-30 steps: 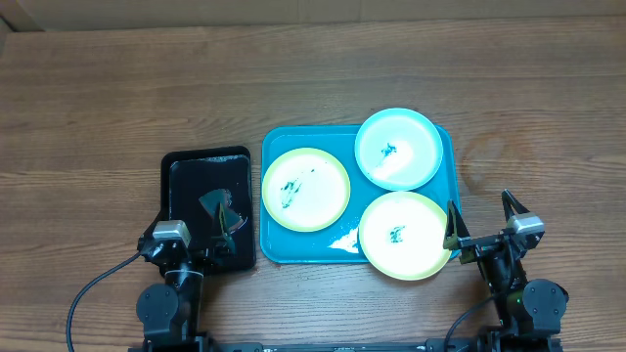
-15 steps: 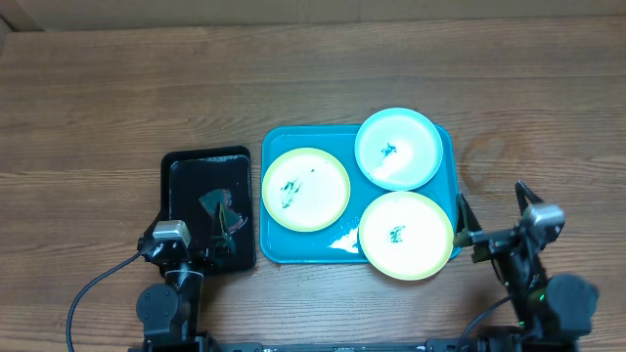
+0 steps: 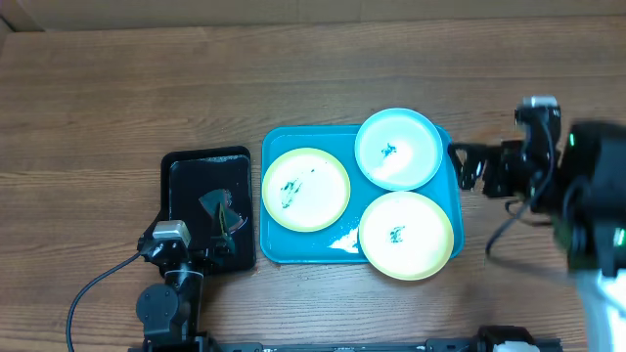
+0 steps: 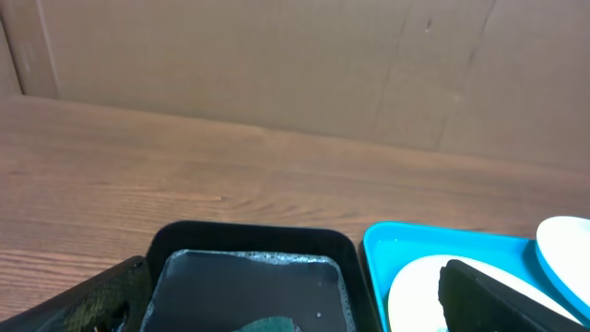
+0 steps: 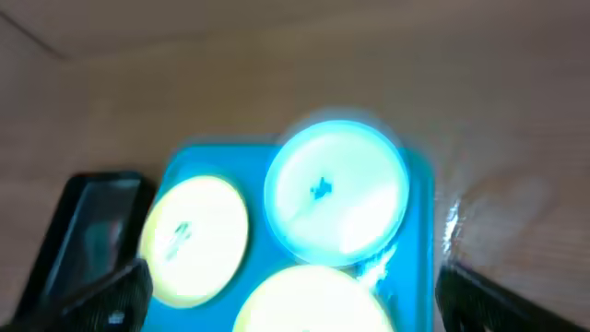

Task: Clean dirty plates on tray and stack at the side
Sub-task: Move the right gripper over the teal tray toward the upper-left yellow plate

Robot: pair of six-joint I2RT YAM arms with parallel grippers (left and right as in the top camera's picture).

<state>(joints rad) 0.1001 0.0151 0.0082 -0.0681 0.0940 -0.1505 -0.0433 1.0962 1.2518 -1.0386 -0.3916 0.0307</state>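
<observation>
Right wrist: blurred plates (image 5: 336,192) and tray (image 5: 417,249).

- We see a turquoise tray (image 3: 293,244) at the centre of the wooden desk (image 3: 117,88).
- On it, the light blue plate (image 3: 397,149) sits upper right, the left yellow-green plate (image 3: 305,189) beside it and the lower yellow-green plate (image 3: 405,235) below; each is smeared dark.
- A black tray (image 3: 164,186) lies just left.
- The right hand (image 3: 462,168), blurred, hovers at the turquoise tray's right rim with its jaws apart.
</observation>
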